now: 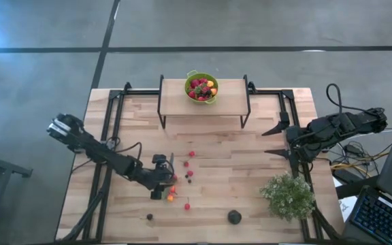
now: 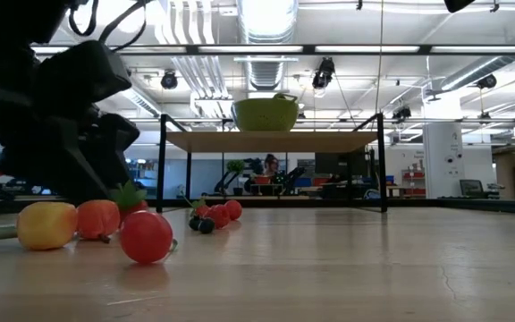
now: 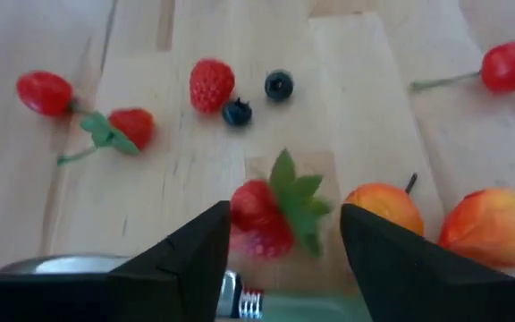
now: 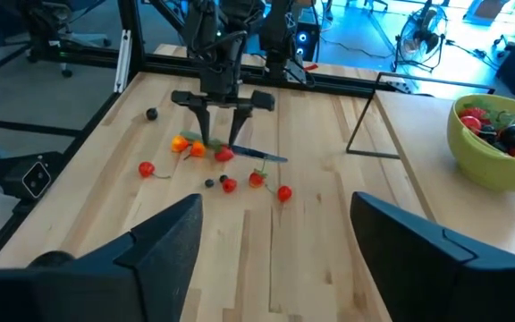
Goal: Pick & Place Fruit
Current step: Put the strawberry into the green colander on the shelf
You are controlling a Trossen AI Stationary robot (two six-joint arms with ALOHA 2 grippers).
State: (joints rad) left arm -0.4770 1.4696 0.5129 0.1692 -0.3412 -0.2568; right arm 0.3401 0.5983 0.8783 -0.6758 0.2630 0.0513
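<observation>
A pale wooden table [image 1: 216, 170] carries everything, with the raised shelf [image 1: 175, 102] standing at its far edge as landmark; on the shelf sits a green bowl [image 1: 202, 87] of fruit. Well in front of the shelf, loose fruit [image 1: 188, 173] lies scattered on the boards: red berries, small dark ones, an orange and a yellow piece; farther forward lies a bigger dark round fruit [image 1: 234, 217]; a bushy plant [image 1: 289, 196] stands off to the shelf's right front.

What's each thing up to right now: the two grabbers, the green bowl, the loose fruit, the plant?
Left gripper: fingers open, straddling a strawberry on the table.
Right gripper: fingers open, empty, raised.
Green bowl: upright on the shelf, holding fruit.
Loose fruit: scattered on the table.
Plant: upright.
</observation>
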